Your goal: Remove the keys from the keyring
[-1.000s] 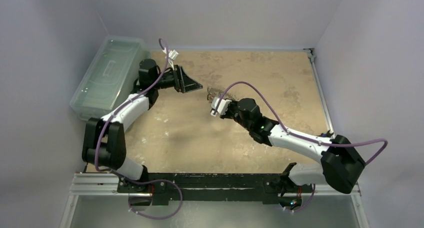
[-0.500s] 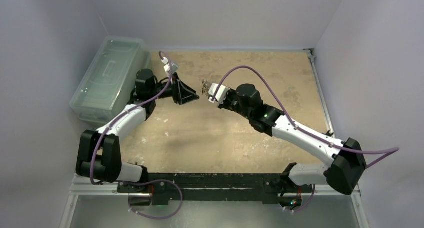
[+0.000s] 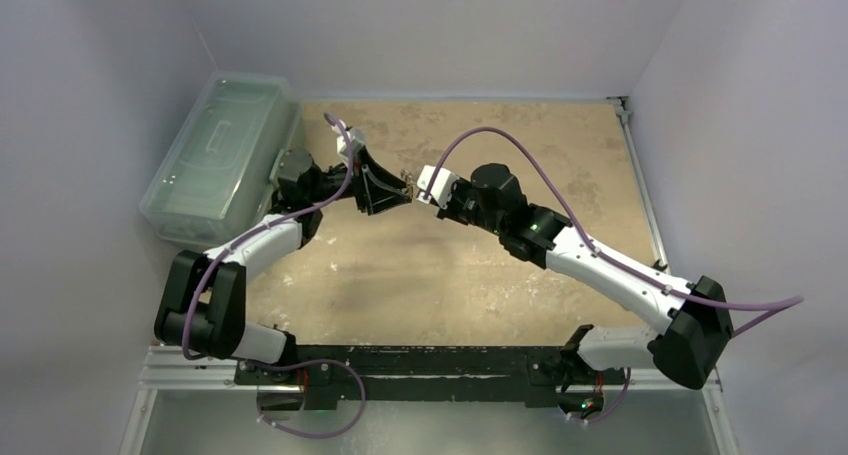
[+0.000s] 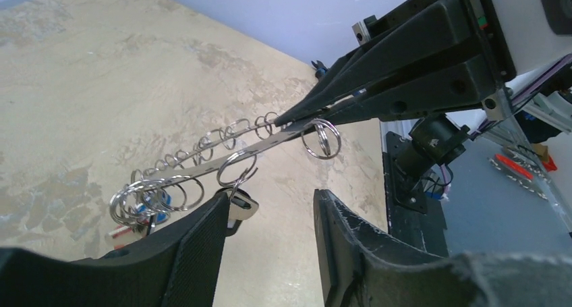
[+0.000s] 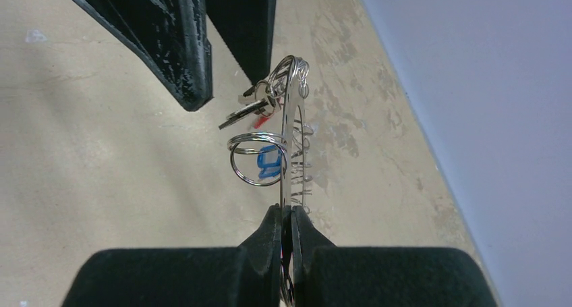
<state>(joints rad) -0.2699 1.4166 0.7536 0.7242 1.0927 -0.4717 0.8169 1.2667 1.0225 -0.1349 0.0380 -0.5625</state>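
From above, we see the left hand [image 3: 390,192] and the right hand [image 3: 424,186] tip to tip just above the frame's centre, over the tan worktop [image 3: 480,265]. The keyring [image 3: 408,182] is between them. A clear bin [image 3: 215,145] sits at upper left.

In the left wrist view, the keyring runs as a thin strip from lower left to centre, hung with small split rings [image 4: 322,140]. The keys [image 4: 135,216] bunch at its lower-left end. The left hand's fingers [image 4: 195,253] stand partly apart at the bottom. One silver key is beside the lower-left finger, and the other finger is clear of it.

In the right wrist view, the right hand pinches the keyring's edge at bottom centre. A blue-headed key [image 5: 270,160] hangs mid-frame.
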